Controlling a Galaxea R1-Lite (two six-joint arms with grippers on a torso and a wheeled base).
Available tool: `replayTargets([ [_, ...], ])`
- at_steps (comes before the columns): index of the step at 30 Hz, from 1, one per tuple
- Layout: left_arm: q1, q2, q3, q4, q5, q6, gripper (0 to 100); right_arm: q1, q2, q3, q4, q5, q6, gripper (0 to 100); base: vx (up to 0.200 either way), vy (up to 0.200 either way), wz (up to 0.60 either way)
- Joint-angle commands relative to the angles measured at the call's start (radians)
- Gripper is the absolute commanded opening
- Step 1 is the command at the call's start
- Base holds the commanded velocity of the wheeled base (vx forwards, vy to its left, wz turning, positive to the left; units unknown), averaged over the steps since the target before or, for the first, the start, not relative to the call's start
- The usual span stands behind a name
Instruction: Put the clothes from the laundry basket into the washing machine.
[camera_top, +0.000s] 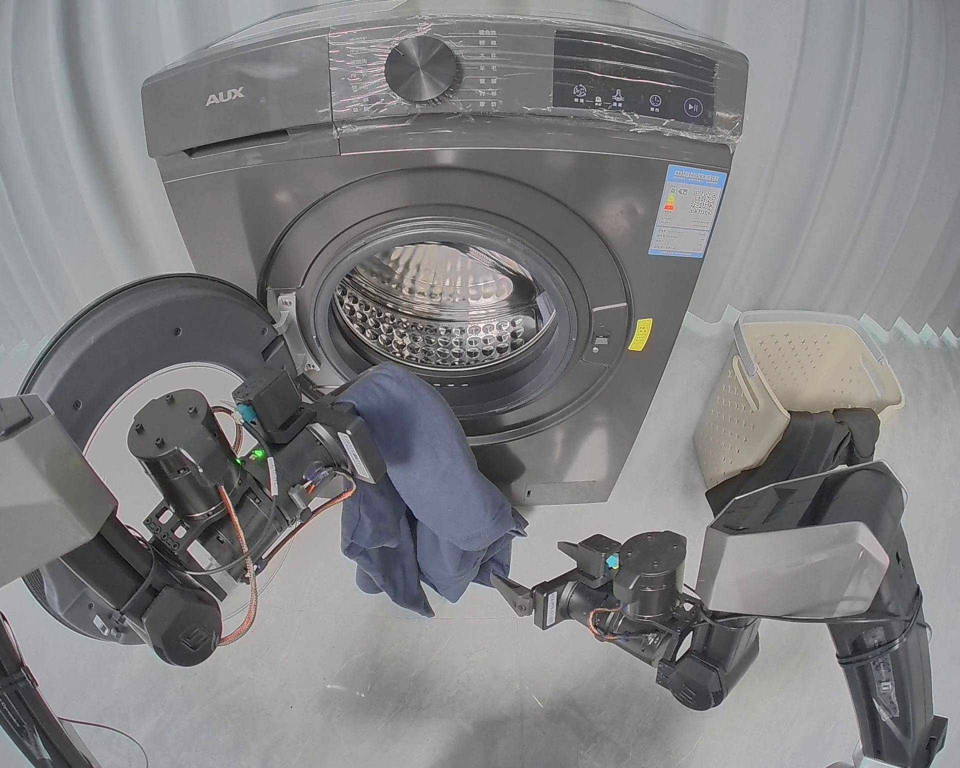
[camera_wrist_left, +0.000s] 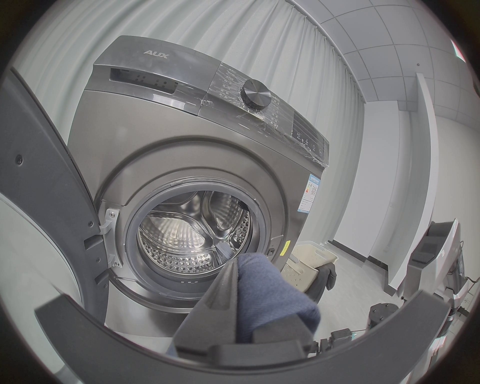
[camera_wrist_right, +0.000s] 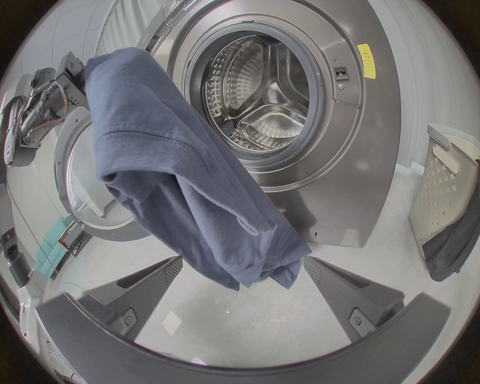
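Far left, the round door (camera_top: 130, 330) of the washing machine (camera_top: 250, 200) is swung wide open, so you have a free run at the opening. Just beside its hinge your left pincer (camera_wrist_left: 265, 290) is clamped on a blue shirt (camera_top: 430, 470), gripping it by its upper fold. That lifts the top of the cloth level with the lower lip of the opening, while the rest hangs in a long drape clear of the floor (camera_top: 400, 690).

Behind the shirt the steel drum (camera_top: 440, 300) looks bare, so this would be the first piece to go in. The high grip makes sense: the bulk has to clear the rubber seal, and a trailing hem could snag there.

Moving right, your right pincer (camera_wrist_right: 242, 275) sits low with its fingers spread wide, holding nothing. The hem dangles just in front of it, between the two tips. It seems placed there to catch the loose end and help feed it in.

Far right, the cream laundry basket (camera_top: 745, 335) stands on the floor beside the machine, with a dark garment (camera_top: 810, 445) slumped over its front rim.
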Motion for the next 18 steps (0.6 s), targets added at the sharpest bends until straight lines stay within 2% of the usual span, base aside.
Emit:
replayTargets([
  [1, 0.0, -0.003, 0.0, 0.0, -0.001, 0.0, 0, -0.004, 0.095, -0.117, 0.002, -0.016, 0.001, 100, 0.0, 0.0, 0.0],
  [5, 0.0, -0.005, 0.0, -0.002, -0.003, 0.0, 0, -0.028, 0.147, -0.238, 0.01, -0.02, -0.002, 100, 0.0, 0.0, 0.0],
  [15, -0.001, -0.003, 0.0, 0.0, -0.003, 0.0, 0, -0.059, 0.193, -0.318, 0.012, -0.02, -0.003, 100, 0.0, 0.0, 0.0],
  [18, -0.001, -0.003, 0.0, -0.002, -0.003, 0.0, 0, -0.067, 0.206, -0.373, 0.013, -0.02, -0.006, 100, 0.0, 0.0, 0.0],
])
